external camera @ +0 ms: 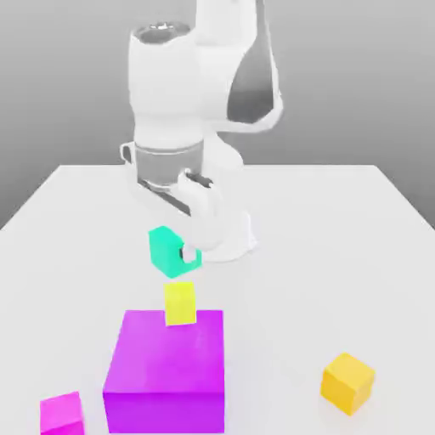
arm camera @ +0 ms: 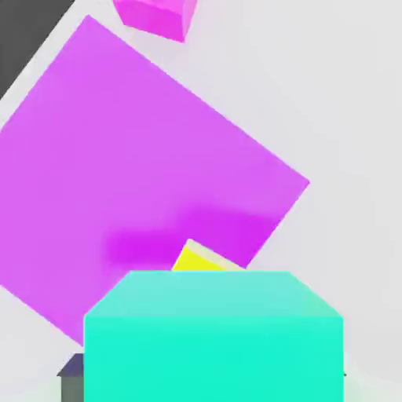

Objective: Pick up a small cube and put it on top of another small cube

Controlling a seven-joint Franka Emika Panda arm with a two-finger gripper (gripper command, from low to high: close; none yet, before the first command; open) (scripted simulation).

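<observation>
Five blocks show in the exterior view. Near the frame's centre the gripper (external camera: 189, 253) is clamped on the small teal cube (external camera: 170, 252), holding it in the air just above the pale lemon-yellow cube (external camera: 179, 303). That yellow cube sits on the far edge of the big magenta block (external camera: 166, 365) at lower centre. On the white counter (external camera: 340, 221), a small magenta cube (external camera: 61, 415) lies at lower left and an orange-yellow cube (external camera: 347, 381) at lower right.

Glossy white rounded arm (external camera: 170, 93), grey inset panels (joint covers), chrome wrist band
</observation>
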